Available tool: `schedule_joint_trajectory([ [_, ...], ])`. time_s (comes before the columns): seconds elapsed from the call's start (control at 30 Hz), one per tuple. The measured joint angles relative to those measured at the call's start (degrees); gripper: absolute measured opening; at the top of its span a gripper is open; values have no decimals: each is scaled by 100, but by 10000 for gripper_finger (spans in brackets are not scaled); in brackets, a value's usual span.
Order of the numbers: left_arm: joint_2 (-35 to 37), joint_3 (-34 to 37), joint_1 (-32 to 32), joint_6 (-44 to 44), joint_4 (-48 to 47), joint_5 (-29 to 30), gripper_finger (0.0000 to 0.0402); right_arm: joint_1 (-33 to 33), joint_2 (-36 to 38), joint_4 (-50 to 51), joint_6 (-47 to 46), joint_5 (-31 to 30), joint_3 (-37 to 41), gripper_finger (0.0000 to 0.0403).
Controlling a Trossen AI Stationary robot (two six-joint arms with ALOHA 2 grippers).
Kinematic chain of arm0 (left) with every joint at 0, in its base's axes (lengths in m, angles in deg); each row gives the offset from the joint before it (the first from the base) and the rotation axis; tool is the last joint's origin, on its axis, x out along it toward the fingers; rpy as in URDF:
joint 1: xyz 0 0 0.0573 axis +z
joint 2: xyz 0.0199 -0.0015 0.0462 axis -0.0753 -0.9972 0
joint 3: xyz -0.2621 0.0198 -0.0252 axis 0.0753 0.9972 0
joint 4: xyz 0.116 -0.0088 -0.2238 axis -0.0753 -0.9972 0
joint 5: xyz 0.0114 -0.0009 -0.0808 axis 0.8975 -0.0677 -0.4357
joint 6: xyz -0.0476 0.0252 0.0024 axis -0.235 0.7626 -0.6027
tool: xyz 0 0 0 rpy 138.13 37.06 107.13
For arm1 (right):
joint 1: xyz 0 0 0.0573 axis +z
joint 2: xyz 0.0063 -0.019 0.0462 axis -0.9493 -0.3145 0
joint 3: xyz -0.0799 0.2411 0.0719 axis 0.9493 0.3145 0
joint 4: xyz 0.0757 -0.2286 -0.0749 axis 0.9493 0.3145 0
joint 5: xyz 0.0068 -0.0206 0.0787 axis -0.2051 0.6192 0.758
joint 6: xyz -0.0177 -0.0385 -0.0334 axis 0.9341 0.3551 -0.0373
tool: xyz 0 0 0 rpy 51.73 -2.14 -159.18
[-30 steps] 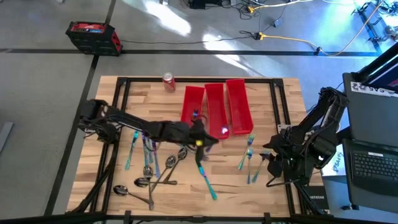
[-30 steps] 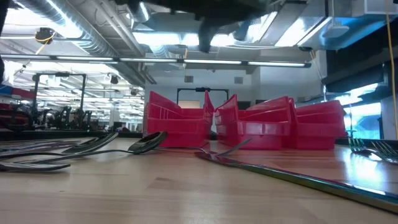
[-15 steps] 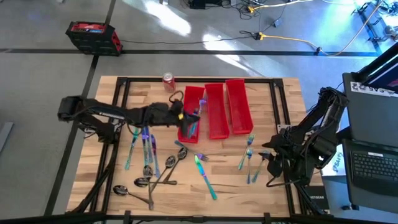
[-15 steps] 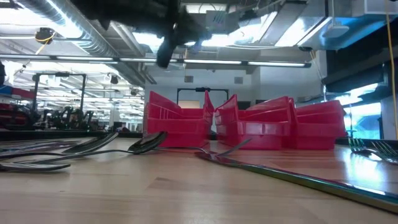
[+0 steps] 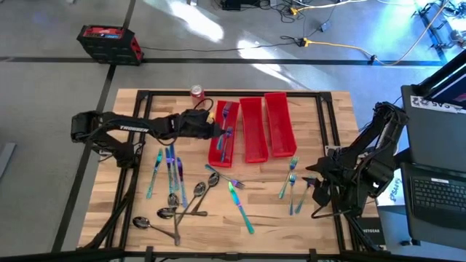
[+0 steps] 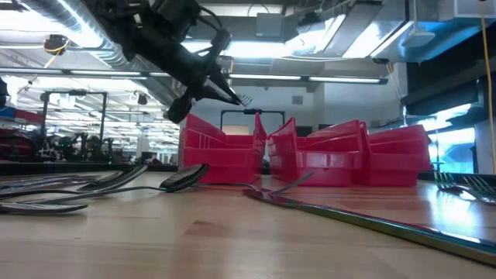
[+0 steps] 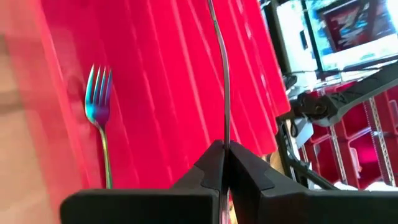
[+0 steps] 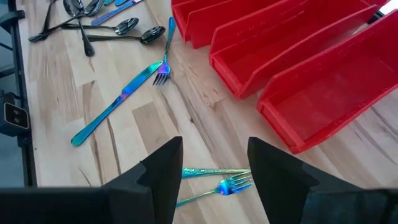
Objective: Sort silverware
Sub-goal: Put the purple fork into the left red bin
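Right now I have the left gripper (image 5: 217, 125) out over the leftmost red bin (image 5: 217, 156), its fingers pinched tight on the handle of a fork (image 7: 219, 68); in the left wrist view the slim stem runs straight out from between the closed fingertips, with the bin floor behind it. I judge it's held above the bin so that letting go drops it among its own kind: another fork (image 7: 99, 115) already lies on that bin's floor, tines toward the far end. The two neighbouring red bins (image 5: 266, 127) look bare from above.

Everything else still waits on the wooden table (image 5: 328, 116): spoons (image 5: 182, 204) and blue knives (image 5: 171, 171) in front of the left arm, a knife (image 5: 239, 205) at centre, and forks (image 8: 214, 185) just beyond the right gripper (image 8: 211, 163), which hovers open and empty near the right edge.
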Motion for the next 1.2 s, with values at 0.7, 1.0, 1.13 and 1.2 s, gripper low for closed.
schedule_joint_trajectory([
  [0.7, -142, -883, -214, 277, -1843, 916, 0, 0, -2, 5, -155, 10, 208, 166],
  [1.0, -999, -1625, -322, 434, -2478, 1080, 0, 0, -2, 45, -151, -13, 208, 166],
  [1.13, -1416, -2045, -415, 566, -2738, 1094, 0, 0, -2, 52, -149, -93, 206, 166],
  [1.2, -1572, -2229, -447, 600, -3039, 1174, 0, 0, -2, 52, -149, -99, 206, 166],
])
